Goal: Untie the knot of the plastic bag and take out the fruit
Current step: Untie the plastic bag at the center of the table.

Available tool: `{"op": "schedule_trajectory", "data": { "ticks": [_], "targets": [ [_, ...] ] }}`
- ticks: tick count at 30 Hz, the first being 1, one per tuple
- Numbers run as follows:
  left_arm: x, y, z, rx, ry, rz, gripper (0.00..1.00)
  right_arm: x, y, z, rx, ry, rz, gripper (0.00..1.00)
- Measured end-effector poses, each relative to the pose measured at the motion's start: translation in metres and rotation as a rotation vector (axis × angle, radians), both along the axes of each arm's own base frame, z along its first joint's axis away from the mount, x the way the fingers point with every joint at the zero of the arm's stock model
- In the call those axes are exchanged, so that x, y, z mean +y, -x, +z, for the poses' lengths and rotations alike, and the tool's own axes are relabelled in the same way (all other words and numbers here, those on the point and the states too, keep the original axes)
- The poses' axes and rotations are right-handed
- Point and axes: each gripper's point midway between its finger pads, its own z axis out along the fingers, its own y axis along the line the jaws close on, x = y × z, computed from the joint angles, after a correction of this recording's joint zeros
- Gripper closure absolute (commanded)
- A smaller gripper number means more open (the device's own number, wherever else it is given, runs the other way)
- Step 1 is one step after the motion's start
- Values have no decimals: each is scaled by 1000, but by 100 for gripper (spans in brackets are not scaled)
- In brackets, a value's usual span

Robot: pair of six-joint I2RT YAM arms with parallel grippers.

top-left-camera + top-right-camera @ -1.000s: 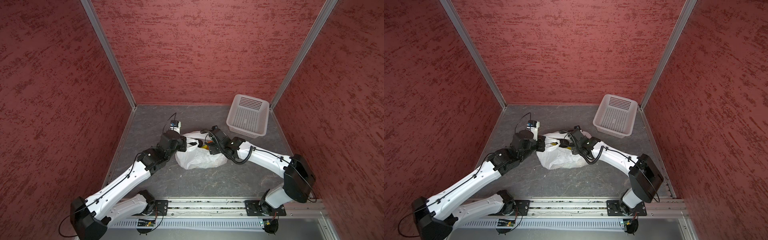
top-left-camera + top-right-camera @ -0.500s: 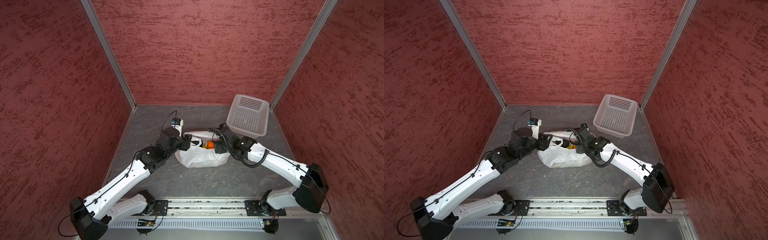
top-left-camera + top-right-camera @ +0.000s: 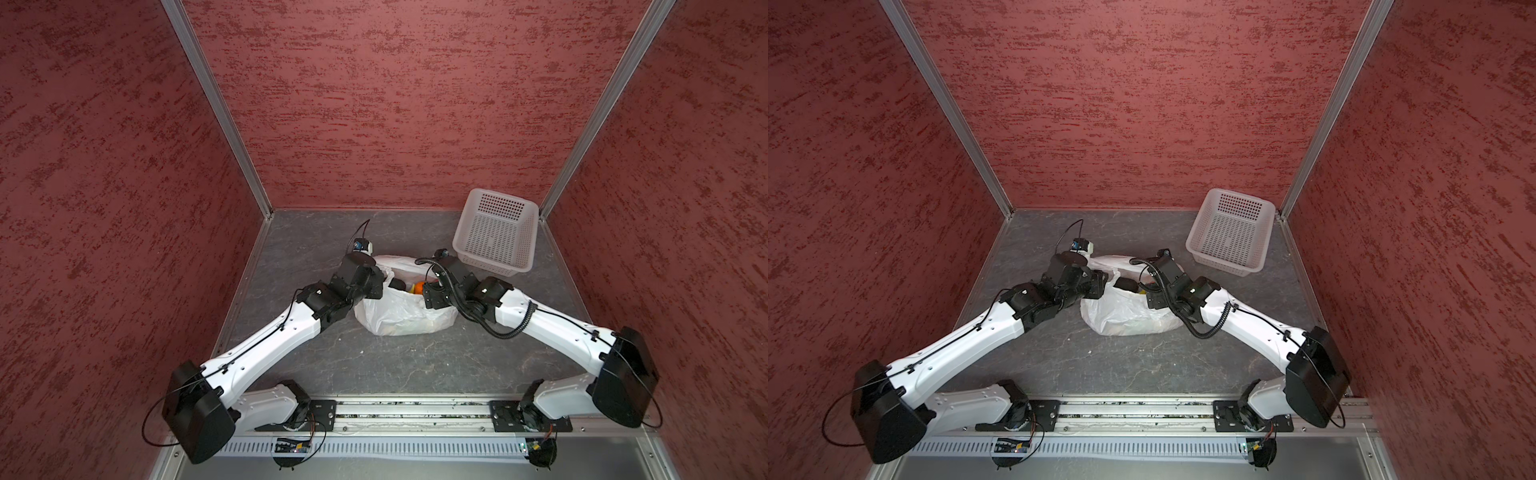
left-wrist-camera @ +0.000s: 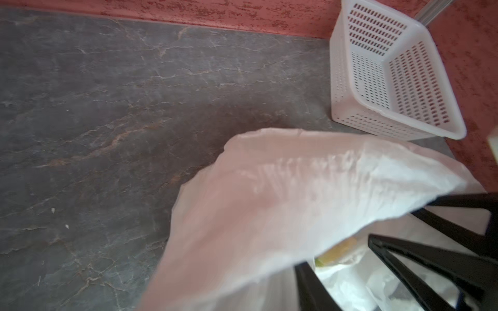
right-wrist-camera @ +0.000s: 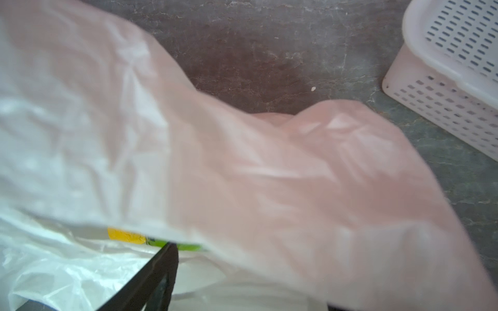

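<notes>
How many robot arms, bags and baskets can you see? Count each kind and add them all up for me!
Robot arms: 2, the left arm and the right arm
White plastic bag: 1
White basket: 1
Total: 4

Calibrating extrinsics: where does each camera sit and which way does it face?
Top views: high above the base rail, looking down and forward at plastic bag and white basket; both arms whole.
Left wrist: on left arm, low beside the bag, facing the basket; gripper fingers show.
Right wrist: on right arm, low over the bag; one of its gripper fingers shows.
Shared: both wrist views show bag and basket.
</notes>
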Motion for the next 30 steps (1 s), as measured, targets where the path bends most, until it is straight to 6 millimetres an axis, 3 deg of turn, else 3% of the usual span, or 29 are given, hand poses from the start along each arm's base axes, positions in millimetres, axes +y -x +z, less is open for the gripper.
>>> {"op": "schedule_trajectory", "data": {
  "ticks": [2,8,13,18,25,28,30],
  "targets": [
    [5,-8,0,-6,-17,30,82,-1,1,-4,5,2,-1,17],
    [25,-13,11,-39,-25,92,92,-10,10,-25,44,40,-6,16],
    [37,-9,29,-74,4,111,94,-18,19,-36,70,57,-6,13],
    [22,1,38,-69,58,38,94,-6,19,-12,40,-17,28,10],
    [-11,21,47,-55,111,-96,94,37,-11,51,-68,-164,92,7],
    [-11,25,50,-57,129,-108,94,55,-24,53,-75,-187,108,9],
    [-10,27,53,-62,137,-107,94,63,-28,41,-54,-189,119,10]
  ]
}}
